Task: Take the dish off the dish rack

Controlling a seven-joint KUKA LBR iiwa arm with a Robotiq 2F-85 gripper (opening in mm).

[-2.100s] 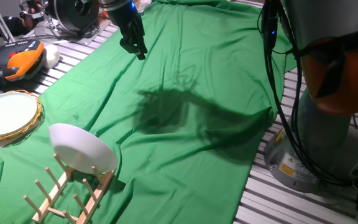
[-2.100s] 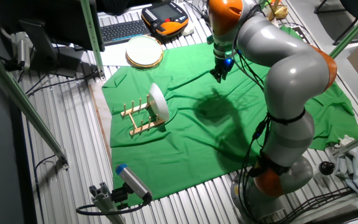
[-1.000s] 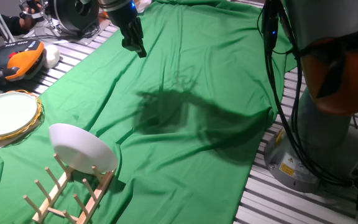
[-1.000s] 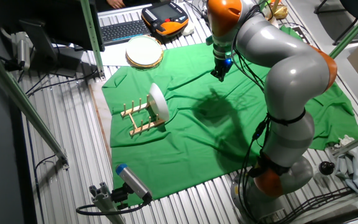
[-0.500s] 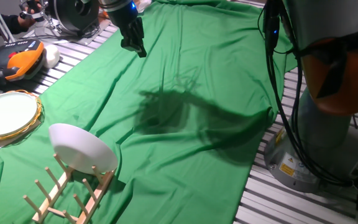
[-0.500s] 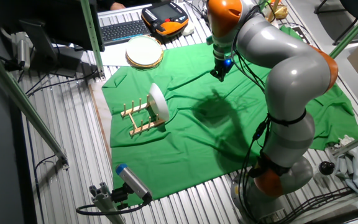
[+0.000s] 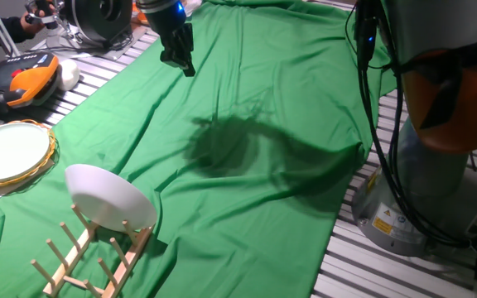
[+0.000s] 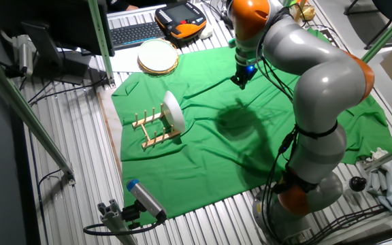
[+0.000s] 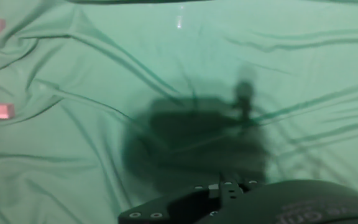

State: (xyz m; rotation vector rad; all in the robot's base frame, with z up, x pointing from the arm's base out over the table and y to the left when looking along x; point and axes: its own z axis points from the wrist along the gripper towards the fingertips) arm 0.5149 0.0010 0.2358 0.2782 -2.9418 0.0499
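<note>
Hand [image 7: 180, 60] hangs above the green cloth [image 7: 247, 108], well apart from the dish rack [image 7: 89, 252]; fingers close together, nothing held. Hand view shows the closed fingertips beside dark housing at the bottom edge. Dish [image 7: 110, 197] stands tilted in the dish rack's end slot. There only its sliver shows, cut off at left.

Count on my table: few things, one of each.
One dish [image 7: 110, 197], one dish rack [image 7: 85, 257], one gold-rimmed plate [image 7: 8, 154], one green cloth [image 7: 247, 108], one orange pendant [image 7: 25, 83].
</note>
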